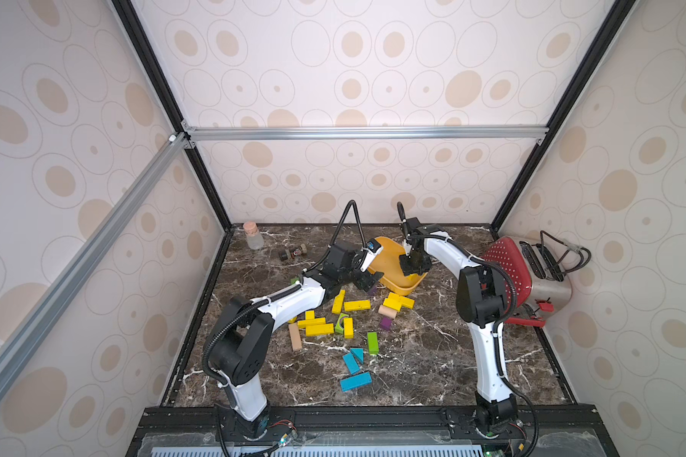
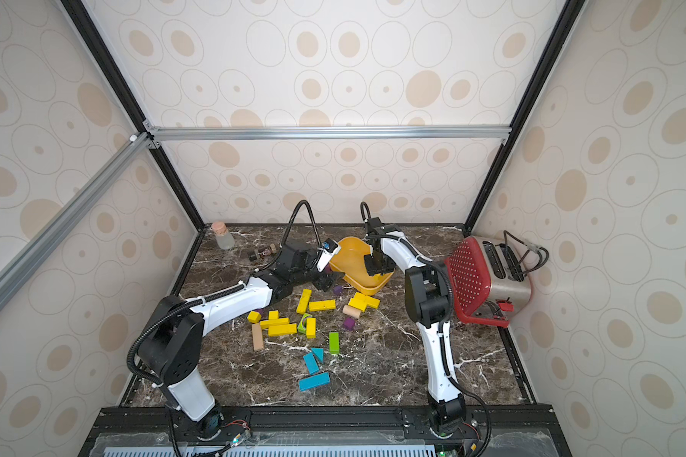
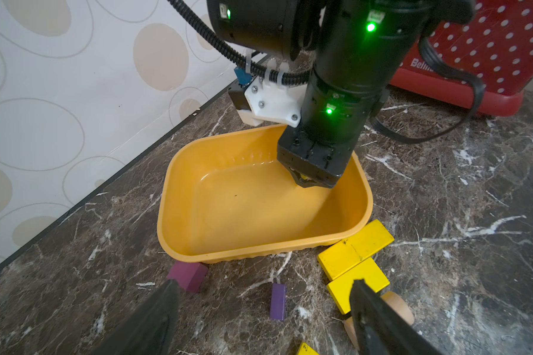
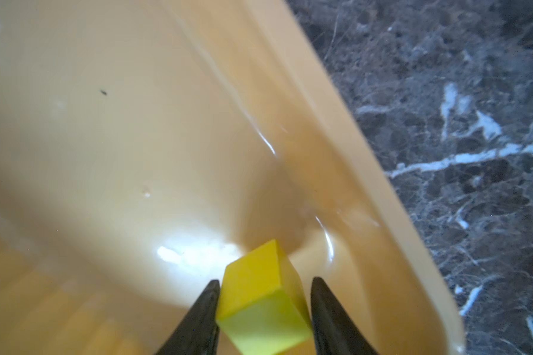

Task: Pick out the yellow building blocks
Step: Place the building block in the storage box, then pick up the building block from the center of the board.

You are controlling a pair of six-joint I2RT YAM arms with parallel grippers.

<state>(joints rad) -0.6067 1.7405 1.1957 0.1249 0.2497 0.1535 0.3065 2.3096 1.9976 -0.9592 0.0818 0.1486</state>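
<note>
The right claw [image 4: 265,279] straddled a yellow cube [image 4: 257,295] inside the orange tub [image 4: 348,166], fingers cropped, and whether it pinched the cube could not be told. The left claw [image 3: 264,284] gaped wide beside the tub. Other yellow building blocks [image 1: 319,329] lay on the desk [image 1: 432,356], one partly hidden by the low left arm [image 1: 290,300]; the right arm [image 1: 448,253] bent steeply down.

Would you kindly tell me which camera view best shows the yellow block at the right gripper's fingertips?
The right wrist view: the yellow block fills the foreground between the fingers of the right gripper, over the tub. The left wrist view shows only a sliver; in both top views the gripper hides it.
</note>
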